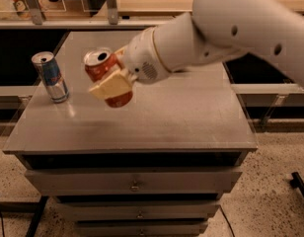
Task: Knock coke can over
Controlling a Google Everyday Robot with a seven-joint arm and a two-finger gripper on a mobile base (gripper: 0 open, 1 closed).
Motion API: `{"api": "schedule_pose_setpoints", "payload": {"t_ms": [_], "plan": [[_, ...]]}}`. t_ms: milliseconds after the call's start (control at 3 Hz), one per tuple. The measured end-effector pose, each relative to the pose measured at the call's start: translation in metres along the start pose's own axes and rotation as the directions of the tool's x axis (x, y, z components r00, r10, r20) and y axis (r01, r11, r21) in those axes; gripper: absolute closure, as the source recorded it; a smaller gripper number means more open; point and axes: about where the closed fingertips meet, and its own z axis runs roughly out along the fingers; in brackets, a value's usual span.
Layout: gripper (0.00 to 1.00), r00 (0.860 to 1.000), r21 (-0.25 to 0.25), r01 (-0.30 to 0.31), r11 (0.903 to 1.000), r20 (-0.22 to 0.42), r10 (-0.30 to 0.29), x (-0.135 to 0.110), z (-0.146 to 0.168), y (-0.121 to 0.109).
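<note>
The red coke can [99,64] is tilted, its silver top leaning toward the upper left, over the left middle of the grey table top [191,117]. My gripper [110,83] is shut around the can's middle; one cream finger [112,88] lies across its front. The can's lower end [118,100] is lifted well clear of the table. The large white arm [231,28] reaches in from the upper right.
A slimmer blue-and-silver can [51,76] stands upright near the table's left edge, close to the left of the coke can. The table is a drawer cabinet with handles [135,185] at the front. A shelf rail [68,23] runs behind.
</note>
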Motion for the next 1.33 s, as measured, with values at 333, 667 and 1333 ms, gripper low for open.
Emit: {"api": "schedule_pose_setpoints", "payload": {"t_ms": [333,667,1333], "plan": [[1.0,0.981,0.001,0.021,0.9998,-0.191,-0.02,-0.001,-0.021,-0.021],[1.0,0.892,-0.081,0.058,0.995,-0.442,-0.088,0.047,-0.015,-0.03],[0.82,0.549,-0.21,0.074,0.9749,-0.808,-0.216,0.164,-0.004,-0.02]]}}
